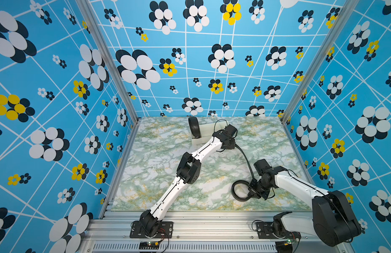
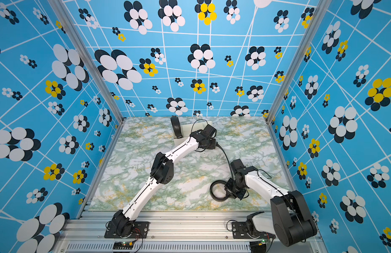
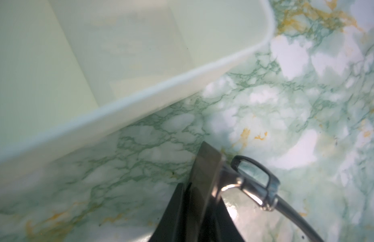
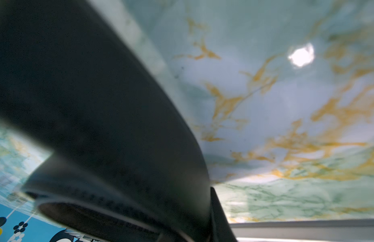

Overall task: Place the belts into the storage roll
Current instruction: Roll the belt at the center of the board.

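The cream-white storage roll [image 1: 206, 131] [image 2: 191, 129] lies at the table's back. One coiled belt [image 1: 194, 130] [image 2: 176, 129] stands on edge in its left end. A second belt is partly coiled [image 1: 239, 190] [image 2: 217, 190] near the front right, and its free strap [image 1: 247, 160] runs up to the tray's right end. My left gripper [image 1: 231, 142] [image 3: 200, 186] is shut on that strap's buckle [image 3: 255, 178], beside the storage roll's wall [image 3: 140, 98]. My right gripper [image 1: 251, 192] [image 2: 228, 190] is shut on the coil [image 4: 98, 125], with one finger [image 4: 218, 215] showing.
The marble table [image 1: 157, 175] ends at blue patterned walls on three sides and an aluminium rail [image 1: 212, 227] at the front. The left arm [image 1: 190, 166] stretches diagonally across the table's middle.
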Motion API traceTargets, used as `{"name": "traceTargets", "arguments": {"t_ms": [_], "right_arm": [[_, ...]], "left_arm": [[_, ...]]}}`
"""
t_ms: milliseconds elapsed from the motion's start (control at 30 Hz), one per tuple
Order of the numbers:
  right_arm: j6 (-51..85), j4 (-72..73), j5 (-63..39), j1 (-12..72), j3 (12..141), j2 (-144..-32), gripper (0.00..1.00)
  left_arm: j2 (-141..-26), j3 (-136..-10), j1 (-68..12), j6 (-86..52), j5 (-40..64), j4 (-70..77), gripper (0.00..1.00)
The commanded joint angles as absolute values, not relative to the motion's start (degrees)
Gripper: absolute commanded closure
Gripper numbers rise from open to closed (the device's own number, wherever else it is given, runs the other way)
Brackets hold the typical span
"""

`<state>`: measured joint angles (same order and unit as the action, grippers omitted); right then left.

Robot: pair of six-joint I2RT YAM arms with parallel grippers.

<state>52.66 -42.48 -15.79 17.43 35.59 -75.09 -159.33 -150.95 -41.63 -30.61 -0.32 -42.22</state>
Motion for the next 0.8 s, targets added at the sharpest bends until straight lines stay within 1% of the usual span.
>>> {"name": "traceTargets", "arguments": {"t_ms": [0,133,233,300,400,567,667,767], "right_arm": [[51.9,-43.6,-16.8,17.1,37.6,-75.8,1.00],[51.4,-44.9,-15.6,17.1,39.1,-75.9,1.00],[52.3,-44.5,-14.3,17.0,39.9,-76.7,1.00],[53.4,-44.0,-13.3,16.9,41.2,-78.9,1.00],[56.6,-43.9,-11.0,16.7,44.0,-83.0,1.00],[61.3,-46.3,-7.8,15.9,51.7,-91.1,1.00],[62.4,-47.8,-5.2,15.3,56.9,-95.2,1.00],[62.3,-48.3,-4.8,14.1,61.5,-100.1,1.00]], "left_arm": [[-161.3,-147.9,-41.0,-28.9,-0.1,-48.4,0.91],[-159.3,-145.6,-41.0,-26.4,-1.2,-50.8,0.93],[-151.5,-132.5,-41.2,-24.7,-2.5,-49.7,0.96],[-142.8,-118.7,-41.3,-24.1,-4.6,-46.2,0.96],[-131.5,-103.2,-39.9,-24.2,-6.3,-43.3,0.96],[-117.6,-85.3,-36.6,-22.7,-9.7,-44.5,0.97],[-110.6,-76.9,-33.7,-22.8,-10.0,-44.8,0.97],[-104.2,-70.7,-31.1,-22.6,-10.2,-45.0,0.96]]}}
